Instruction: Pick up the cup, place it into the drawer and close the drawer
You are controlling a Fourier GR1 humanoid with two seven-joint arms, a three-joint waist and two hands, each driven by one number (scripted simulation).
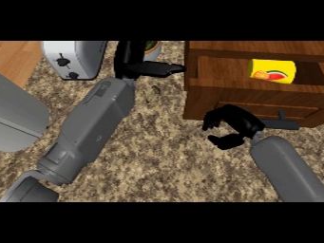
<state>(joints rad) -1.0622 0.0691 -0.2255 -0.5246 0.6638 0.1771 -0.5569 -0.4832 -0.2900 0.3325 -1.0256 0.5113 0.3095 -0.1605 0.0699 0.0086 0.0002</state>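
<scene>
Yellow cup [273,70] lies in open wooden drawer [262,92]; upper right.

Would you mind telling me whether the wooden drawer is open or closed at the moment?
Open. The drawer is pulled out from its cabinet, so its inside shows from above, with a yellow cup lying in it.

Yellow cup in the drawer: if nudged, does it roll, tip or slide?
The yellow cup has a round, curved side, so it probably rolls rather than slides. It looks like a printed cup, so it is likely light and easily dented. The drawer walls should stop it.
</scene>
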